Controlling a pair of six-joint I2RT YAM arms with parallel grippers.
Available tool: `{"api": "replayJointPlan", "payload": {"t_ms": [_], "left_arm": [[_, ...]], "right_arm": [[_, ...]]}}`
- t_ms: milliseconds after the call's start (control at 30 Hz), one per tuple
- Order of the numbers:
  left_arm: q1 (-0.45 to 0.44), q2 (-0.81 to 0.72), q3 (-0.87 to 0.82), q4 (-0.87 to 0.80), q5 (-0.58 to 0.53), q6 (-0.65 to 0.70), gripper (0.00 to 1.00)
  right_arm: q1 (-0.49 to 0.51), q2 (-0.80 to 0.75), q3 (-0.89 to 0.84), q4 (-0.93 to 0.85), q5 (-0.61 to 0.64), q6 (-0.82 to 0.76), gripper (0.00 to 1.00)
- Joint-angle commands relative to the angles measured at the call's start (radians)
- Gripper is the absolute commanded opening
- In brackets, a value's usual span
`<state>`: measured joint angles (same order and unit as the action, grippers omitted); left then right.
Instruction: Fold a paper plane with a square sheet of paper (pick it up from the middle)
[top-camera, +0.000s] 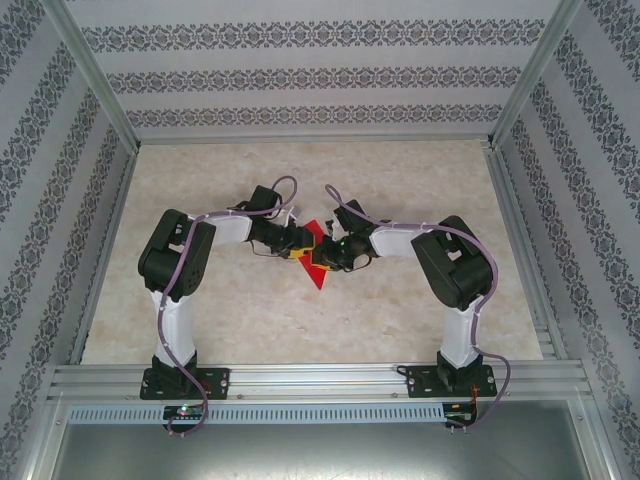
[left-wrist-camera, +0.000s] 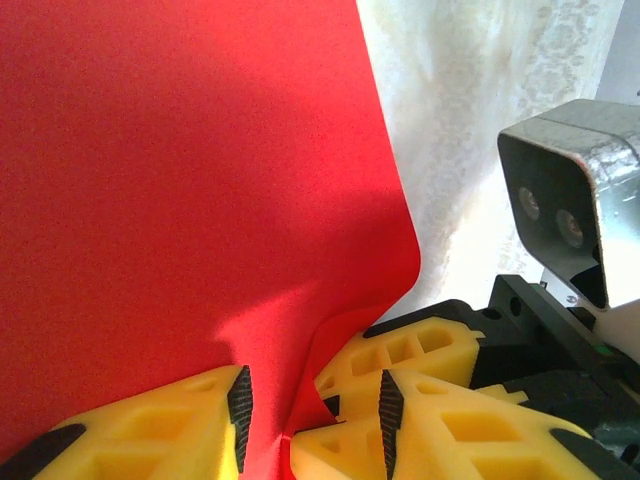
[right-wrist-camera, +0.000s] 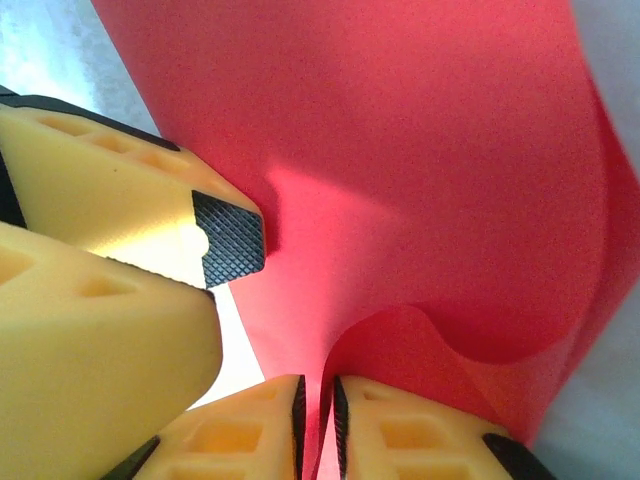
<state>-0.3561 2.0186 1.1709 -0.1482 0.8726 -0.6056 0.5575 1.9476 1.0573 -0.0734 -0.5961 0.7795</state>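
The square sheet of paper (left-wrist-camera: 190, 200) is held between the two grippers over the middle of the table. It is thin, matte, bright red and unmarked. The right gripper (right-wrist-camera: 320, 412) pinches it. Its black cross-hatched pads (right-wrist-camera: 297, 420) stand almost together with a soft fold of the sheet caught between them. Above them the paper swells in a rounded curl, not a sharp crease. The left gripper (left-wrist-camera: 313, 405) has its jaws apart. The sheet runs down between them against one ribbed pad, while the other pad is clear of the paper, just beside a finger of the right gripper. All the fingers are blocky yellow pieces with square recesses.

Both wrist views cut the sheet off at their edges, so its full outline cannot be read; one rounded corner shows beside the left fingers. From above, the grippers cover most of it, leaving a red tip beyond them and a red triangle on the near side. Whether that triangle touches the table (top-camera: 420, 320) cannot be told.

The tabletop is pale and marbled. A grey metal camera housing (left-wrist-camera: 570, 210) with two lenses sits on the right wrist. Purplish cables (top-camera: 172, 300) trail along the arms, patterned walls (top-camera: 300, 80) enclose three sides, and an aluminium rail (top-camera: 320, 378) carries the bases.
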Motion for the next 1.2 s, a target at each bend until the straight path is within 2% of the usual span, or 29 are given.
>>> {"api": "replayJointPlan", "payload": {"t_ms": [0,300,633,900,1167], "left_arm": [[-0.007,-0.033,-0.015,0.022,0.03,-0.011,0.43],[0.019,-0.122,-0.003,0.0,0.017,-0.021,0.49],[0.054,-0.248,-0.038,-0.124,-0.06,0.031,0.56],[0.054,-0.234,-0.098,-0.099,-0.035,0.032,0.54],[0.053,-0.182,-0.122,-0.044,0.011,0.009,0.44]], "right_arm": [[-0.003,0.03,-0.004,-0.004,0.021,-0.028,0.24],[-0.001,0.04,-0.022,0.007,0.013,-0.033,0.34],[0.004,0.03,-0.034,0.04,0.002,-0.026,0.43],[0.007,0.021,-0.044,0.057,-0.002,-0.022,0.44],[0.009,0.011,-0.053,0.07,-0.01,-0.021,0.38]]}}
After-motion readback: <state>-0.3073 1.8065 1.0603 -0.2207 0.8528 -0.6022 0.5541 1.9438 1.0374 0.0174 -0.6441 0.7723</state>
